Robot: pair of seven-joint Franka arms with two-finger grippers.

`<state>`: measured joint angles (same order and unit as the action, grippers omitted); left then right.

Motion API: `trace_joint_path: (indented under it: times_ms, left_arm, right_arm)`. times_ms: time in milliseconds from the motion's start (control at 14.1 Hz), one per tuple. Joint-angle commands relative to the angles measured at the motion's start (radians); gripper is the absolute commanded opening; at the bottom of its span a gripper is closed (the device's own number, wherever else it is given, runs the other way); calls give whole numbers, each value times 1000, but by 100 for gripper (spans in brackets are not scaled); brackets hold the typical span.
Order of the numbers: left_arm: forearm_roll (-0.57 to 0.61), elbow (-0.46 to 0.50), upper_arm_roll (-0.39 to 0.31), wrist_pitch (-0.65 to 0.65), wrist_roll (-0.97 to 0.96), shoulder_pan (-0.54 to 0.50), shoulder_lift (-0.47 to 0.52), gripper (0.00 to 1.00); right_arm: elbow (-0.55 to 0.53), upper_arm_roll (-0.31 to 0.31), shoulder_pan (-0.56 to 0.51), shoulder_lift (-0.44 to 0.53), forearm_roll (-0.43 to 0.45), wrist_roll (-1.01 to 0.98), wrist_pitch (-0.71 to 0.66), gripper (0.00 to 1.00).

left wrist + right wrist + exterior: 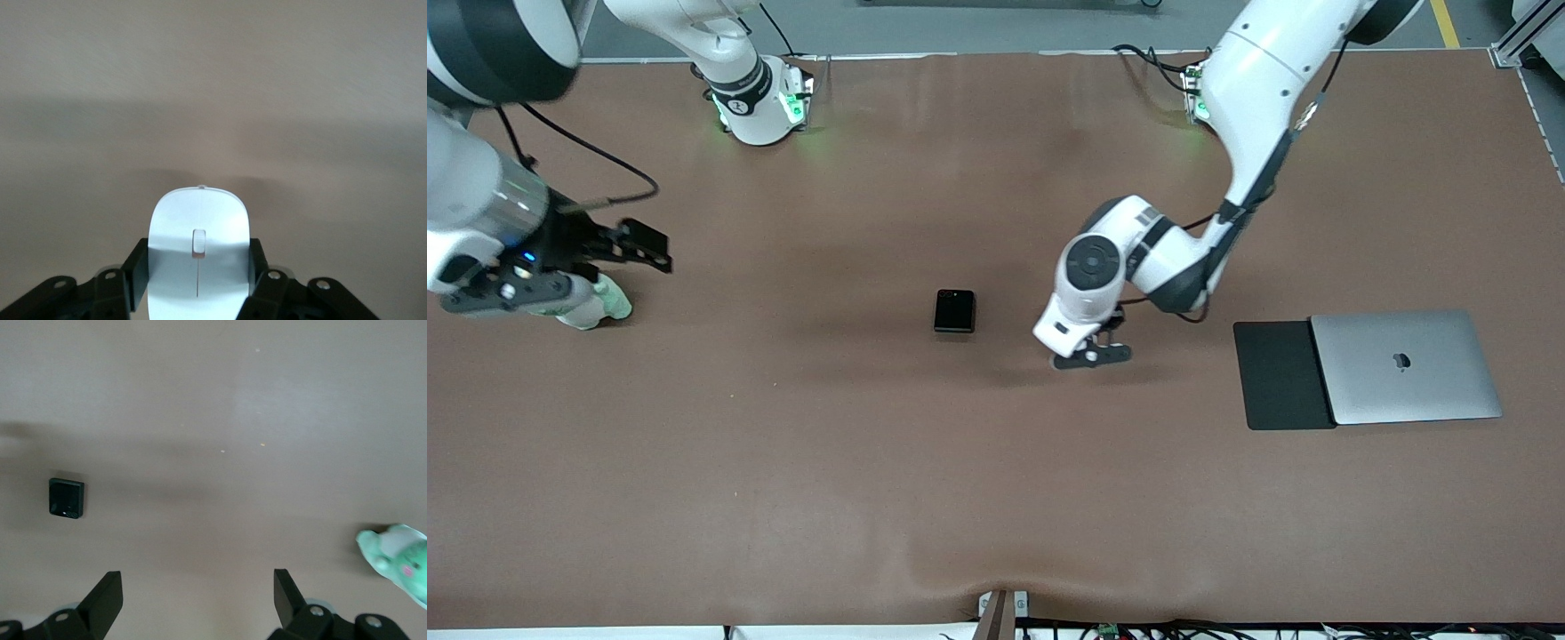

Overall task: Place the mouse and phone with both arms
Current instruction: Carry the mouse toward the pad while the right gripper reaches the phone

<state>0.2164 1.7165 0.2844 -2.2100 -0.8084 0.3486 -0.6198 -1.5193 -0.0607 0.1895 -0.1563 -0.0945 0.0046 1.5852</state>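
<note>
The white mouse [199, 217] sits between the fingers of my left gripper [198, 268], which is shut on its sides. In the front view this gripper [1092, 353] is low over the brown table between the phone and the black mat, and the hand hides the mouse. The black phone [954, 311] lies flat mid-table; it also shows in the right wrist view [67, 498]. My right gripper [645, 245] is open and empty [198, 595], up in the air over the right arm's end of the table.
A green and white soft toy [598, 307] lies under the right arm; it shows in the right wrist view [399, 564]. A closed silver laptop [1405, 366] lies beside a flat black mat [1280, 375] toward the left arm's end.
</note>
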Motion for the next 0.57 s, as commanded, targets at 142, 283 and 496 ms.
trace_joint_path:
  times_ms: [142, 283, 496]
  left_arm:
    - [17, 152, 30, -7, 187, -166, 121, 40]
    - [17, 195, 83, -7, 268, -281, 150, 43]
    - [17, 248, 156, -10, 403, -442, 182, 43]
  right_arm:
    - [-83, -8, 161, -74, -21, 181, 171, 100]
    - [-168, -8, 247, -100, -21, 254, 284, 100]
    - [-234, -8, 358, -175, -21, 278, 425, 100]
